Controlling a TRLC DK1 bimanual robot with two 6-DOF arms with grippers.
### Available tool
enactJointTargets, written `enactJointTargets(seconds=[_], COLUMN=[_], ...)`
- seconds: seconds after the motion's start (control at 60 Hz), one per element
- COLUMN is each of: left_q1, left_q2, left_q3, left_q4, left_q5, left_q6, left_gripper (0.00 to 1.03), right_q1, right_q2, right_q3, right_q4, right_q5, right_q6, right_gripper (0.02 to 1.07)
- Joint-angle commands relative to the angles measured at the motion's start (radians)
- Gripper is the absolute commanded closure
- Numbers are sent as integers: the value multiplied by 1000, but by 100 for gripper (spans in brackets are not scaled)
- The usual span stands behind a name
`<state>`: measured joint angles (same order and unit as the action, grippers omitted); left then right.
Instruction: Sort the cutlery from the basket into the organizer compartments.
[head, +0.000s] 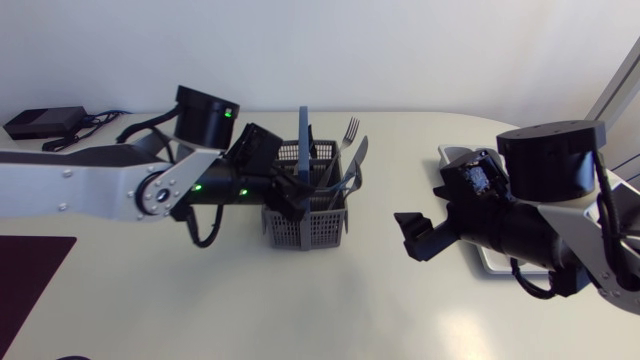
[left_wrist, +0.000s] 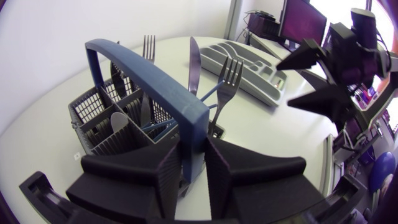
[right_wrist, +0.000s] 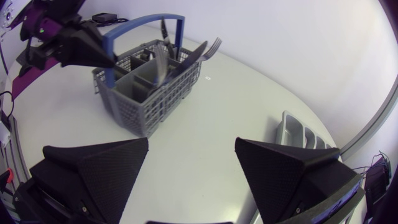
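A grey cutlery basket (head: 305, 218) with a blue hoop handle (head: 303, 150) stands mid-table, holding forks (left_wrist: 230, 71), a knife (left_wrist: 194, 62) and a spoon (left_wrist: 118, 122). My left gripper (left_wrist: 193, 174) is shut on the blue handle (left_wrist: 155, 78) low at the basket's near side, one finger on each face. From the right wrist view the basket (right_wrist: 146, 93) lies ahead, with the left gripper (right_wrist: 81, 46) at its handle. My right gripper (head: 410, 236) hovers open and empty right of the basket. The grey organizer (left_wrist: 249, 62) lies at the right, partly hidden under my right arm (head: 540, 200).
A black box with cables (head: 45, 122) sits at the back left corner. A dark mat (head: 30, 270) covers the front left edge. Bare tabletop (head: 380, 290) stretches between the basket and the organizer (right_wrist: 298, 134).
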<state>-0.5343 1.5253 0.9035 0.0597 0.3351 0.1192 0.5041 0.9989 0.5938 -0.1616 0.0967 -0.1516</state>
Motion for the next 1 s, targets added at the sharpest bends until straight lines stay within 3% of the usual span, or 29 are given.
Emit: enactJointTargets(seconds=[0.0,0.05,0.1,0.117,0.133,0.15,0.233,0.367,0.483,0.55,0.667,0.717,0.733,0.75,0.983], left_q1=[-3,-1,2,7,7,7,5,13,65,166,255,298,304,330,332], left_q2=[-142,-195,-229,-254,-263,-283,-369,-522,-593,-593,-531,-467,-459,-429,-358], left_q3=[-107,-147,-175,-192,-198,-212,-258,-305,-324,-336,-351,-356,-356,-357,-384], left_q4=[-54,-77,-89,-113,-120,-129,-141,-190,-274,-276,-271,-265,-264,-258,-192], left_q5=[41,44,44,44,44,44,7,-41,-41,-38,-5,8,8,10,16], left_q6=[45,66,77,94,97,103,134,174,243,280,346,384,385,404,435], left_gripper=[100,100,93,78,73,60,32,24,25,31,55,80,83,97,100], right_q1=[-35,-58,-65,-75,-76,-82,-102,-159,-182,-182,-182,-182,-182,-182,-171], right_q2=[-2,6,10,17,20,29,83,191,264,288,293,287,284,276,237], right_q3=[-26,-22,-17,-14,-11,-6,32,109,164,181,170,159,155,149,118], right_q4=[-7,-7,-6,2,2,5,10,20,19,19,19,19,19,19,11], right_q5=[-25,-51,-60,-66,-66,-69,-75,-115,-147,-149,-155,-155,-155,-155,-155], right_q6=[-22,-22,-22,-22,-22,-22,-19,-9,4,14,20,18,18,18,23], right_gripper=[7,7,7,7,7,7,7,7,7,7,7,7,7,7,7])
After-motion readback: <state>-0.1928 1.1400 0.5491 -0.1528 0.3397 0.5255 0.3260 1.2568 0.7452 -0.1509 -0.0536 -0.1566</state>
